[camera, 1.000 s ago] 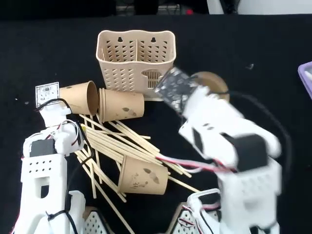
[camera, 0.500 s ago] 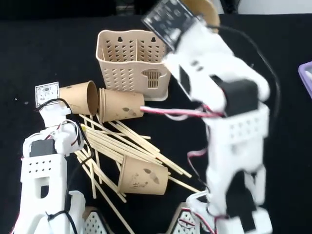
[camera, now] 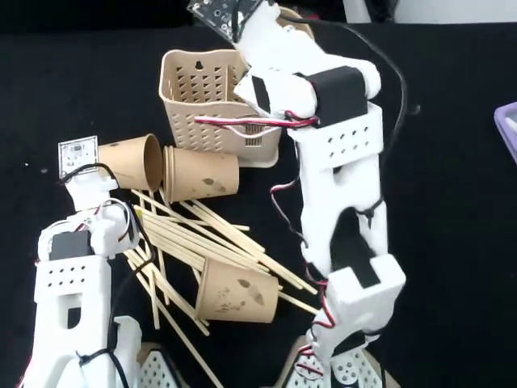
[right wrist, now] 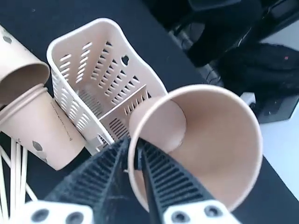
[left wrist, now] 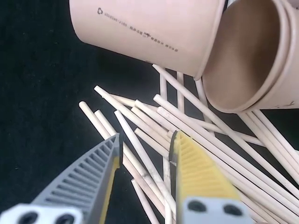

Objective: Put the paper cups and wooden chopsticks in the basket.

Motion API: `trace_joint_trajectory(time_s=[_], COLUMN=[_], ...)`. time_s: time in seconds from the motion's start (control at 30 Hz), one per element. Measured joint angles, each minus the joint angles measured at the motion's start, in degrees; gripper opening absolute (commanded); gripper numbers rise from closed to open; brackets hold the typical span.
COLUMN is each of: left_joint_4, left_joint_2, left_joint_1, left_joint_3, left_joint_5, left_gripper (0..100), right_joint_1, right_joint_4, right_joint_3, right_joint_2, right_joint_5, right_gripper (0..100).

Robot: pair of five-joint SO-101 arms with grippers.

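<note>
Brown paper cup (right wrist: 210,135) sits pinched inside the right claw (right wrist: 134,145).

The right arm (camera: 339,153) is standing stretched tall and far forward, and the right gripper (right wrist: 135,147) is pinching the wall of a paper cup (right wrist: 210,135), one jaw inside the rim and one outside. The left arm (camera: 77,267) is sitting folded low by its base, the left gripper (left wrist: 145,140) pointing downward with its jaws parted.
</note>
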State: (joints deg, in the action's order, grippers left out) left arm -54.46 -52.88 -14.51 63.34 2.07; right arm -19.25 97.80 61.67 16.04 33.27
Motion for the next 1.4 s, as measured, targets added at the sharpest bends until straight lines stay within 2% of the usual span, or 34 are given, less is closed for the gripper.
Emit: trace_joint_trajectory(time_s=[0.4, 0.57, 0.63, 1.07, 1.23, 1.4], left_joint_4=[0.00, 0.00, 0.00, 0.00, 0.00, 0.00], left_joint_2=[0.00, 0.00, 0.00, 0.00, 0.00, 0.00], left_joint_1=[-0.35, -0.35, -0.35, -0.35, -0.35, -0.35], left_joint_3=[0.00, 0.00, 0.00, 0.00, 0.00, 0.00], left_joint_5=[0.00, 0.00, 0.00, 0.00, 0.00, 0.00], left_gripper=[18, 18, 18, 18, 19, 19], right_joint_1=[-0.70, -0.97, -0.88, -0.97, -1.58, -1.41], right_joint_4=[0.62, 0.79, 0.79, 1.58, 1.58, 1.58], right_joint_3=[4.57, 4.66, 4.75, 19.78, 13.01, -5.98], right_joint_2=[7.21, 7.30, 7.30, 2.64, -8.53, -25.85], right_joint_5=[-0.35, -0.53, -1.76, -13.27, -15.91, -16.09], right_gripper=[1.9, 22.0, 26.7, 26.8, 26.8, 26.8])
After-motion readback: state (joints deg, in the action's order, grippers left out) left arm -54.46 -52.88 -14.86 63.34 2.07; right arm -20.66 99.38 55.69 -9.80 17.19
